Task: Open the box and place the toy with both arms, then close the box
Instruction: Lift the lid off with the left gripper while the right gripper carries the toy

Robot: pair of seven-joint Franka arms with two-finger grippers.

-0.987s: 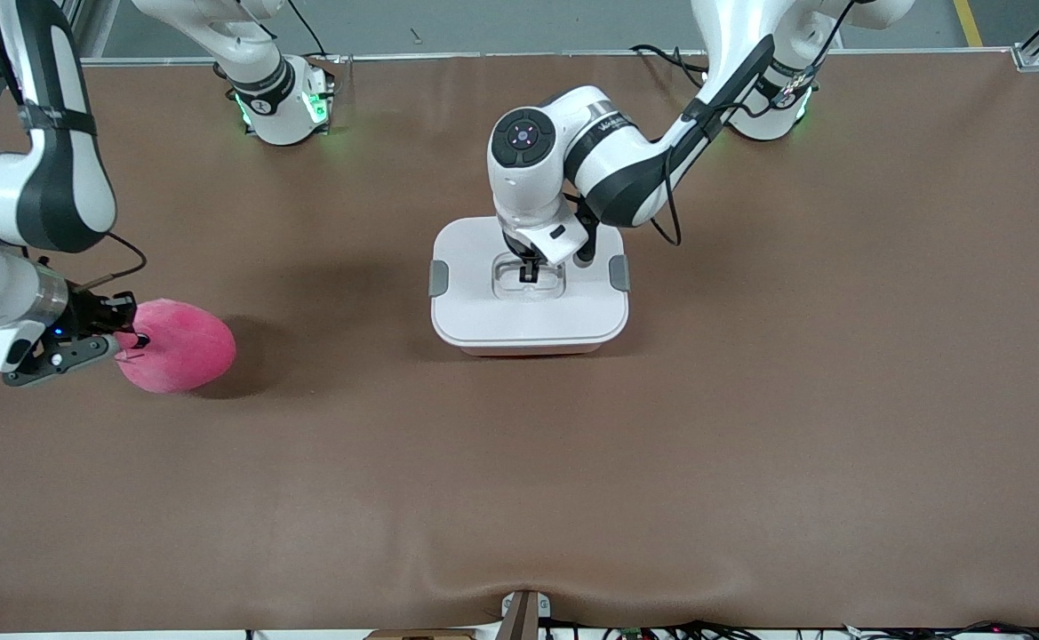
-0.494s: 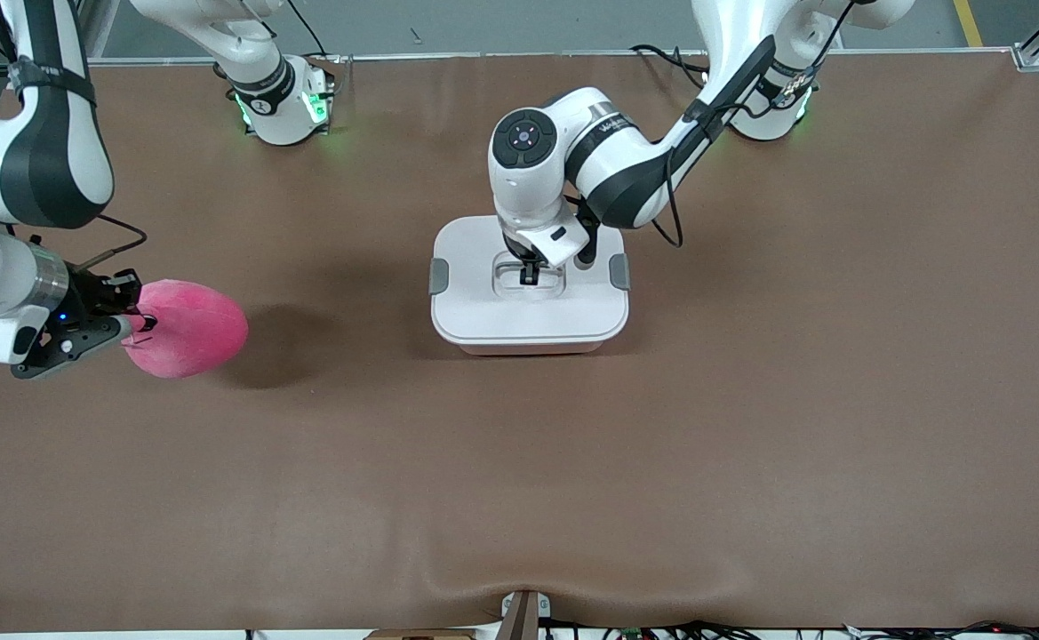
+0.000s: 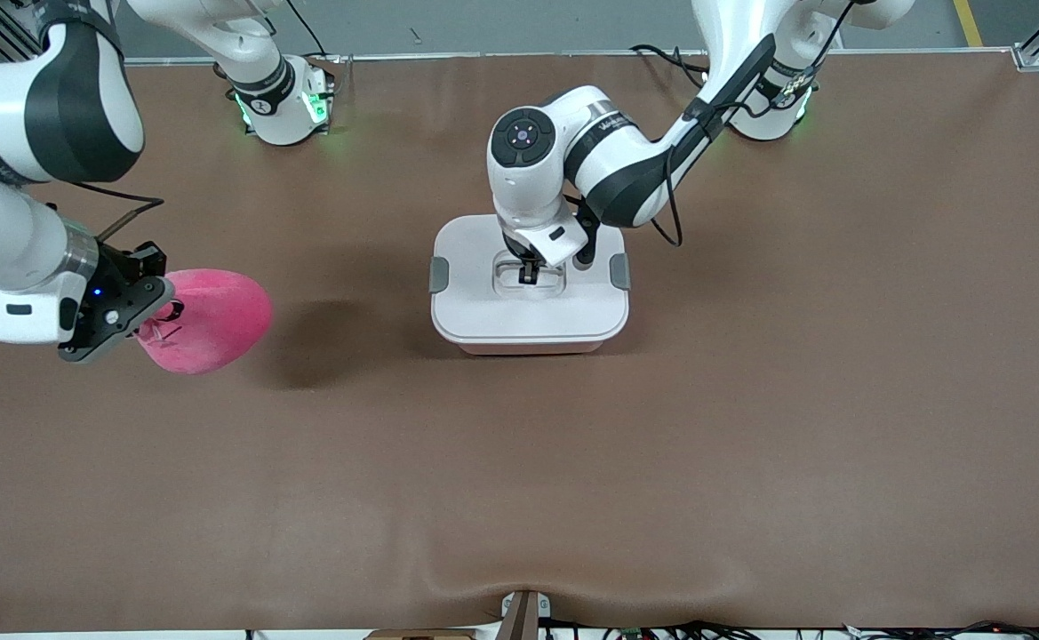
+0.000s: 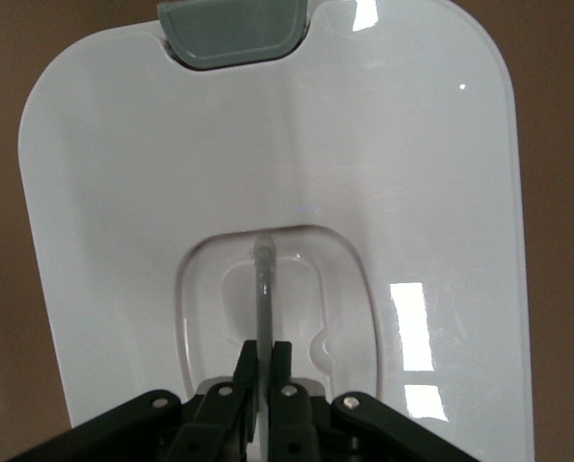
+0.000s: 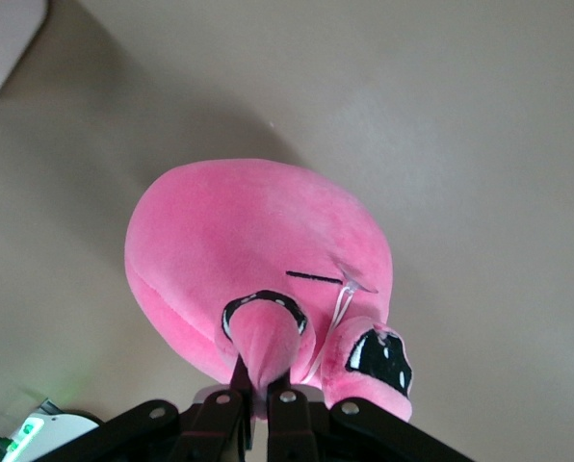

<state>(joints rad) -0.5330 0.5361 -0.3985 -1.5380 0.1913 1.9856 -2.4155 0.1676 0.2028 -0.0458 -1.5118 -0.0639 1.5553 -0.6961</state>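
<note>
The box (image 3: 528, 311) stands mid-table with its white lid (image 4: 412, 192) on, grey latches (image 3: 438, 276) at both ends and a recessed clear handle (image 4: 265, 289). My left gripper (image 3: 529, 275) is down in the recess, shut on the handle's thin bar (image 4: 265, 358). The pink plush toy (image 3: 208, 320) hangs above the table toward the right arm's end, casting a shadow below. My right gripper (image 3: 156, 313) is shut on the toy's small snout (image 5: 265, 351); a dark eye mark (image 5: 378, 354) shows beside it.
Both green-lit arm bases (image 3: 283, 107) stand along the table's edge farthest from the front camera. The brown table cover (image 3: 519, 498) has a ripple near the edge closest to the camera.
My right gripper has lifted the toy off the table and carried it a little toward the box. My left gripper has stayed on the handle; the lid has not moved.
</note>
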